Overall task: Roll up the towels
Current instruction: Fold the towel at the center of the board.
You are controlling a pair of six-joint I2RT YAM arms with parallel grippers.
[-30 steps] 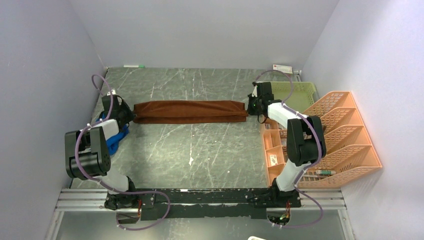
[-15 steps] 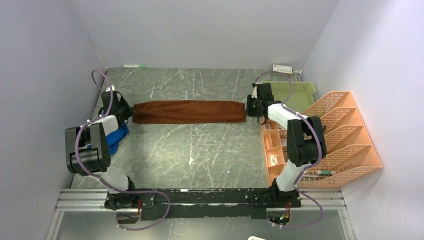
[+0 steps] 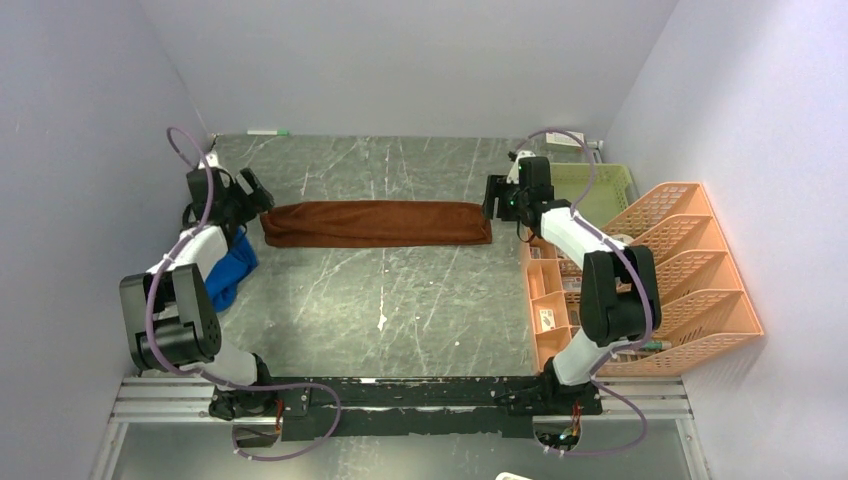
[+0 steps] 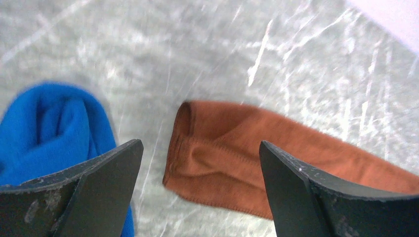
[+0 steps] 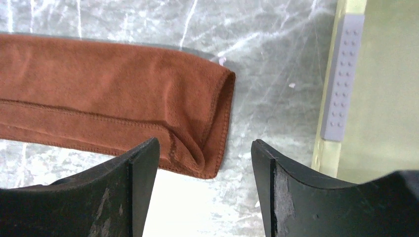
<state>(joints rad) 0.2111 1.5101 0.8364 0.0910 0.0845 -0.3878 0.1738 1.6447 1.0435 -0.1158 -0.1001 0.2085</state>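
Left pincer [image 4: 200,145], right pincer [image 5: 205,142] newly parted, rust terrycloth [image 3: 376,222] seemingly folded

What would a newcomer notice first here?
A long rust-brown terry towel, folded into a strip, lies across the far half of the grey marbled table. The open left gripper and open right gripper are at its ends, neither gripping it. A crumpled bright blue towel sits by the left wall.

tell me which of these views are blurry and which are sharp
left wrist: motion-blurred, the blue towel and rust-brown towel look soft; right wrist: sharp, the towel's stitching is crisp, with bright glare on the table near the bottom edge; top external: evenly lit, sharp
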